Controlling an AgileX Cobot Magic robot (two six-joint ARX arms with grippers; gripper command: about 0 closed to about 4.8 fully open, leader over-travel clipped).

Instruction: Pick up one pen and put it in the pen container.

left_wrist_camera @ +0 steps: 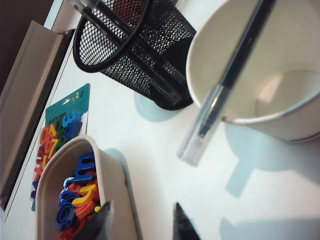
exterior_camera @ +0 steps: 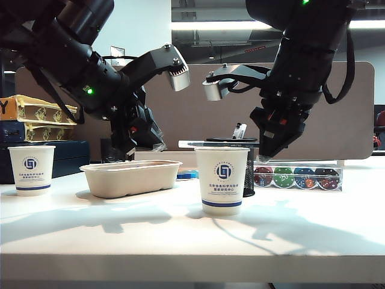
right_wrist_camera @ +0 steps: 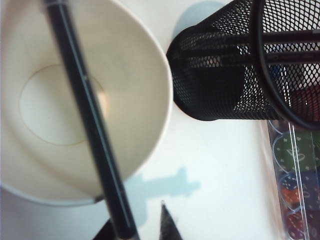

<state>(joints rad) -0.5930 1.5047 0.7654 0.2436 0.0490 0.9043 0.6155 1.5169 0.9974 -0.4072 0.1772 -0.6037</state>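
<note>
The pen (exterior_camera: pixel 192 144) lies flat across the rim of the middle white paper cup (exterior_camera: pixel 222 180), its dark barrel sticking out to the right and its clear cap to the left. My right gripper (exterior_camera: pixel 264 155) is down at the pen's right end. In the right wrist view the pen (right_wrist_camera: pixel 85 105) runs between the fingers of the right gripper (right_wrist_camera: pixel 136 212), against one finger with a gap to the other. The black mesh pen container (exterior_camera: pixel 248 174) (right_wrist_camera: pixel 225 75) stands just behind the cup with other pens in it. My left gripper (left_wrist_camera: pixel 144 222) is open and empty over the tray's edge, and its view also shows the pen (left_wrist_camera: pixel 225 80) and the container (left_wrist_camera: pixel 145 55).
A beige tray (exterior_camera: pixel 129 177) of coloured foam letters (left_wrist_camera: pixel 75 195) sits left of the cup. A second paper cup (exterior_camera: pixel 31 170) stands at far left. A clear box of coloured poker chips (exterior_camera: pixel 298 176) lies behind on the right. A number card (left_wrist_camera: pixel 62 117) lies by the tray.
</note>
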